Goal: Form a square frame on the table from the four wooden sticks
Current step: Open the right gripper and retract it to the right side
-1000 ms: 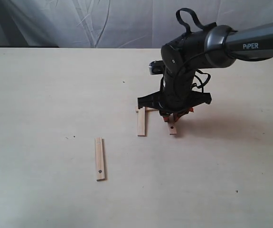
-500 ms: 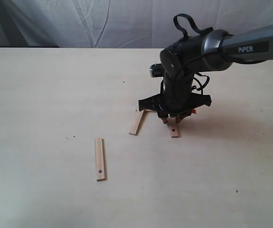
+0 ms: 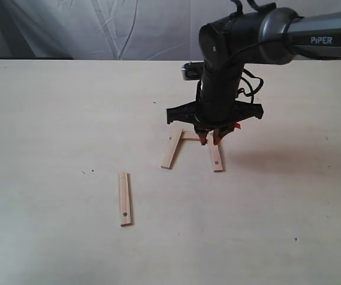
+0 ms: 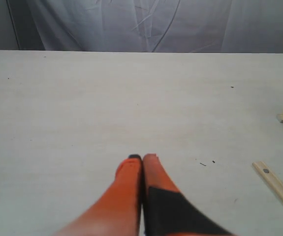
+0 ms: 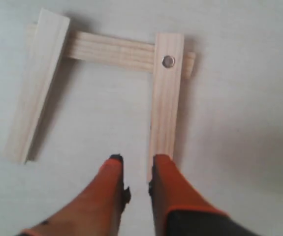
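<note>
The pale cream counter [image 3: 51, 119] fills the scene, with a wrinkled white cloth [image 3: 99, 27] hanging behind its far edge. The dark right arm [image 3: 312, 38] reaches in from the right and points down near the middle of the counter. Its orange right fingers [image 3: 204, 139] stand a narrow gap apart with nothing between them. Their tips are over a holed stick [image 3: 216, 157]; the pictures do not show whether they touch it. The left fingers [image 4: 137, 169] are pressed together, holding nothing, raised over bare counter well to the left.

The square frame [image 5: 107, 93] has only three sides and is open on its near side. A crosswise stick [image 3: 189, 136] forms the far side. The holed stick lies over its right end and runs toward the near edge, one dark hole showing near that end. A slanted stick [image 3: 171, 149] overlaps the left end of the crosswise one, and its near end splays out to the left.

The fourth piece, a loose stick [image 3: 124, 206], lies flat, well apart from the others, nearer and to the left. It points near-to-far, with a small dark hole close to its near end.
</note>
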